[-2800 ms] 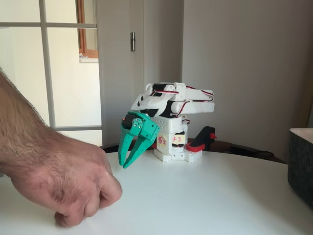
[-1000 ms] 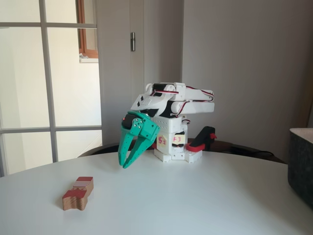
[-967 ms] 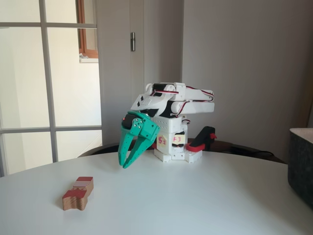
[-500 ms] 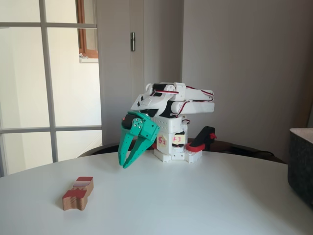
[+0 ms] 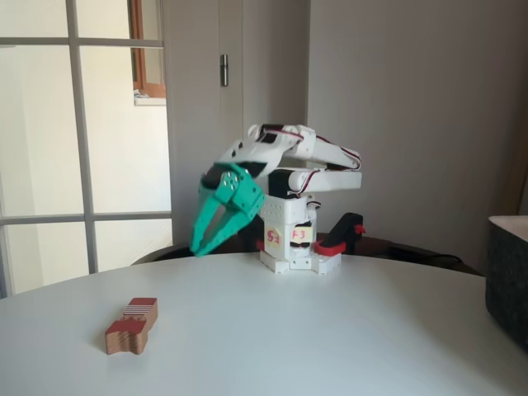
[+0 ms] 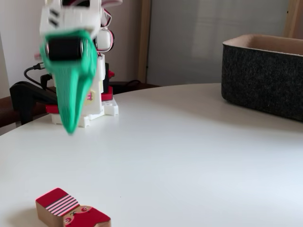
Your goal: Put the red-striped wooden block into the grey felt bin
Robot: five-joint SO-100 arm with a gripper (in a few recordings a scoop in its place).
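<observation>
Lying flat on the white round table, the red-striped wooden block shows red ends and a pale striped band. The green gripper hangs empty away from it, fingers slightly parted. The grey felt bin stands well apart, near a glazed door.

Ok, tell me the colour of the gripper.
Green; the gripper shows best in a fixed view, sharper there than in the other.

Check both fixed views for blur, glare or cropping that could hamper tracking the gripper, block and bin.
In one fixed view the gripper is smeared by motion blur; block and bin are sharp. In the other fixed view the gripper is slightly soft, the window is blown out, the block is clear, and the bin is cut by the right edge.
</observation>
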